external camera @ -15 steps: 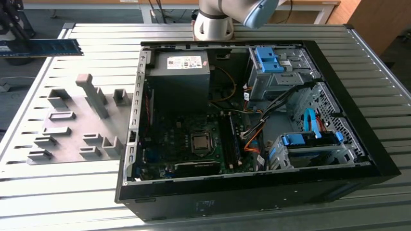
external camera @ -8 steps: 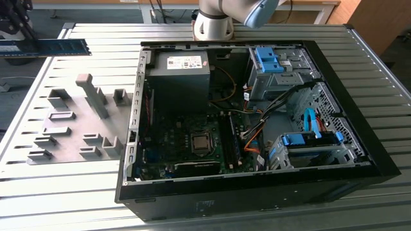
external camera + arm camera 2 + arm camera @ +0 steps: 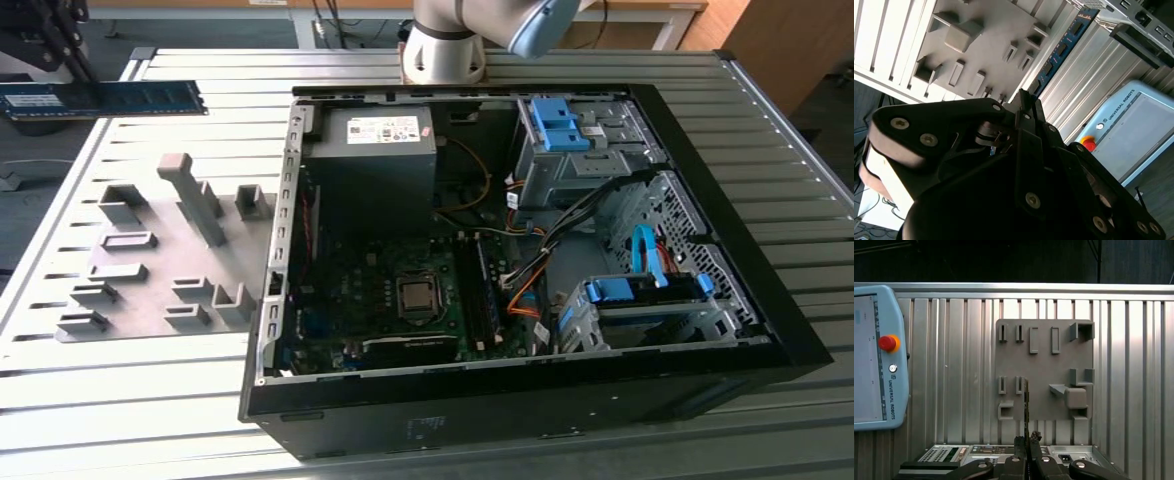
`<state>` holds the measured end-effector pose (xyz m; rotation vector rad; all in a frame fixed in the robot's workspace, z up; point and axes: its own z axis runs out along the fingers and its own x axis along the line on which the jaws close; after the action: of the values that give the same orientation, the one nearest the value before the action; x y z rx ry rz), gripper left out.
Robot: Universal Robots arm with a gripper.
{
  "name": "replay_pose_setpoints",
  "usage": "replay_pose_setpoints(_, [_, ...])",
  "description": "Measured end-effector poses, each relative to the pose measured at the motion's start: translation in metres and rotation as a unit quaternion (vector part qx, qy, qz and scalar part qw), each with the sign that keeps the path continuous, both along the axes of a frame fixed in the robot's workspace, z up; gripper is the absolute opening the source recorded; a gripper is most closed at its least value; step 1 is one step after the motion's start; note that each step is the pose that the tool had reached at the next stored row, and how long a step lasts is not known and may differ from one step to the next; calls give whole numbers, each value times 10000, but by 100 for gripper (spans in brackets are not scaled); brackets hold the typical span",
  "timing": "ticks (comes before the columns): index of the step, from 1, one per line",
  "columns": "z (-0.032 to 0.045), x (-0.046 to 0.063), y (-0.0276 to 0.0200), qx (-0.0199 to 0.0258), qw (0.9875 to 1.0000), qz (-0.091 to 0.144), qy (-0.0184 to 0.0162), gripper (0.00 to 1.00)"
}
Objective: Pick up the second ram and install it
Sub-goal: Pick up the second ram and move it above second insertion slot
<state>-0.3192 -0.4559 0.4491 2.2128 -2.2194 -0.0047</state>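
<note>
Ribbed aluminium slat table (image 3: 134, 400) carries everything. On it, toward the exterior view's right, lies a big open black desktop computer case (image 3: 534, 400), side panel off. Inside are a green motherboard (image 3: 387, 310), a grey power supply box (image 3: 374, 150) and blue drive caddies (image 3: 641, 290). Whether a stick already sits in the memory slots, can't tell.

The pale grey robot arm base (image 3: 447, 45) stands at the table's far edge, behind the case.

A flat grey fixture plate with raised block holders (image 3: 147, 270) lies on the table just beside the case, on the exterior view's left.

A light blue teach pendant with a red stop button (image 3: 874, 355) shows in both wrist views, on the table, by its edge.

The black linkage gripper (image 3: 1027, 440) is clamped narrow on the second ram, a thin blue-green circuit-board stick with black chips (image 3: 147, 98). The fingers pinch it near its middle and both ends jut out past the fingers.

The stick is in the air, touching neither plate nor case. In the exterior view it sits at the upper left, over the table's far left corner, well apart from the case. In the first wrist view it shows edge-on as a thin dark line in front of the fixture plate. In the second wrist view its chip face shows, pointing away from the gripper.
</note>
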Motion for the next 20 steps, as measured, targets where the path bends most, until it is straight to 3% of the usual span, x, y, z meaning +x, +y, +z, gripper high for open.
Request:
replay_pose_setpoints(12, [0, 216, 0, 0, 10000, 0, 0, 14])
replay_pose_setpoints(20, [0, 447, 0, 0, 10000, 0, 1, 14])
